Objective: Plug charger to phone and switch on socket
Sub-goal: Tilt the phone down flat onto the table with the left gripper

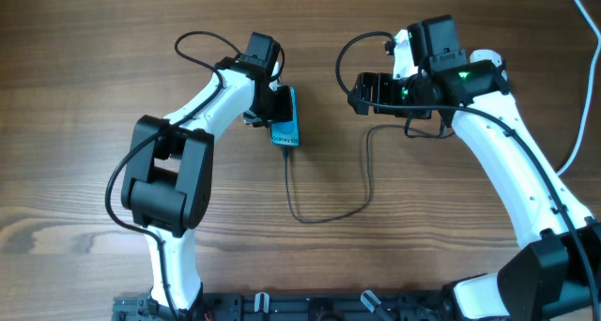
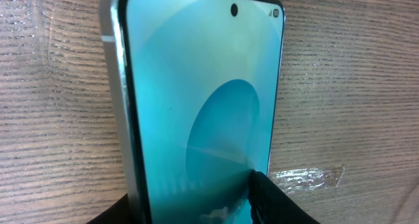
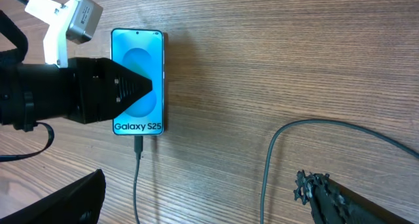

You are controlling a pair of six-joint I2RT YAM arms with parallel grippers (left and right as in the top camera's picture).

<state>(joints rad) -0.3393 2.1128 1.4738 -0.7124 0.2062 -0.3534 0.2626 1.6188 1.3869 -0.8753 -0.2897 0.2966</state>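
The phone (image 1: 287,131) lies flat on the wooden table, its cyan screen up; it fills the left wrist view (image 2: 196,86) and reads "Galaxy S25" in the right wrist view (image 3: 137,50). My left gripper (image 1: 281,109) is part open at the phone. The charger, a thin black cable (image 1: 293,204), runs from the phone's bottom edge, loops down and right, then rises under my right arm. Its connector tip (image 3: 138,145) sits in the phone's bottom port. My right gripper (image 1: 362,92) is open and empty, hovering right of the phone (image 3: 196,198). The socket is hidden.
A thick white cord (image 1: 580,9) runs down the table's far right edge. A second stretch of the black cable (image 3: 268,165) curves between my right fingers' view. A shiny patch of tape (image 2: 308,177) lies on the wood beside the phone.
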